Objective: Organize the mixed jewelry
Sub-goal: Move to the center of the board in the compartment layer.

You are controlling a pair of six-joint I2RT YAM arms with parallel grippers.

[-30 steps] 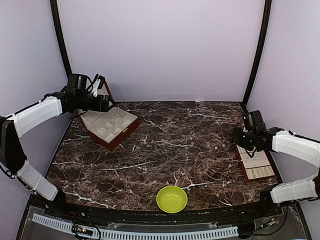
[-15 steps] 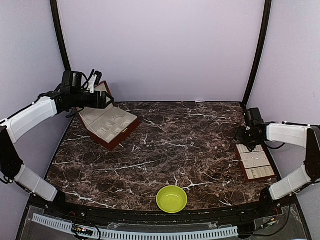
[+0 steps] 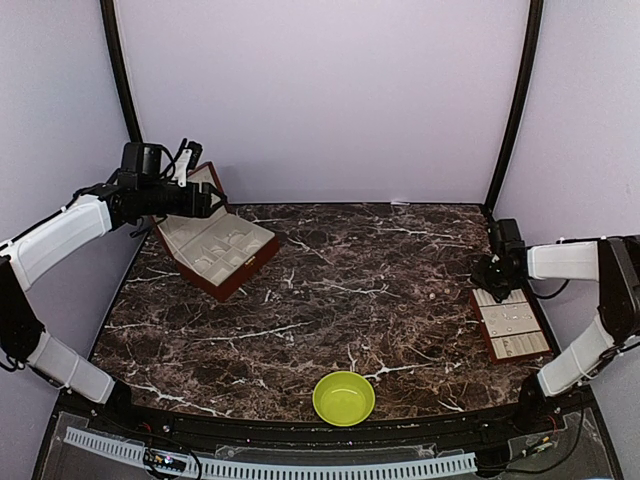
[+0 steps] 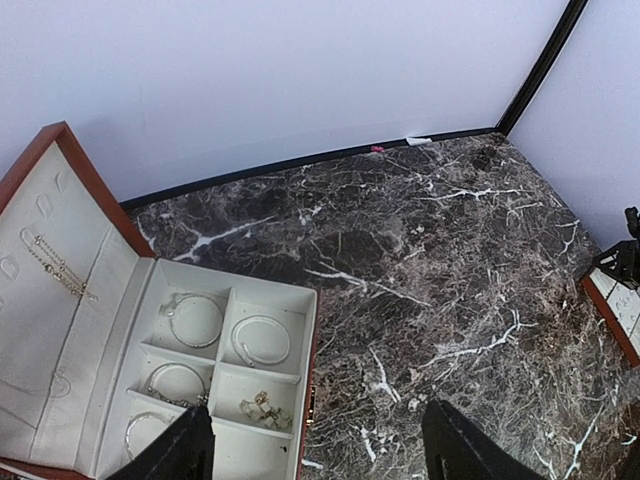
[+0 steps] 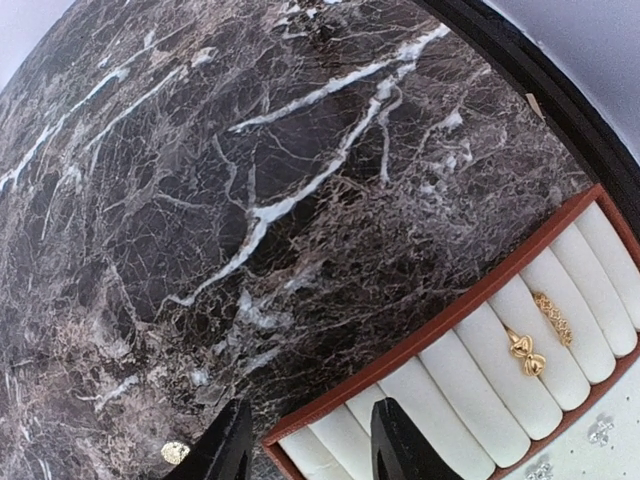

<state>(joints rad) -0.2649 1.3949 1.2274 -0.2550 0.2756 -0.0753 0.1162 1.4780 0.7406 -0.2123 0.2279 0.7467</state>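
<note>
The bench [image 3: 350, 300] is showing dark brown marble, veined with white streaks. The hinged box [image 3: 215, 250] is showing a red-brown shell and cream lining, with silvery-white wire hoops [image 4: 263, 319] gleaming in its compartments and a gold chain [image 4: 55, 268] glinting against the lid's cream pad. The bowl [image 3: 344, 397] is glowing yellow-green. The tray [image 5: 430, 322], red-brown at its edge, is showing cream padded rows, with two gold rings [image 5: 525, 353] shining among them. The left arm [image 3: 62, 235] and right arm [image 3: 565, 260] are wearing white shells with black joints.

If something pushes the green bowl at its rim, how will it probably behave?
The green bowl looks empty and thin-walled, so probably light. Low and wide, it would likely slide on the smooth marble table rather than tip.
</note>
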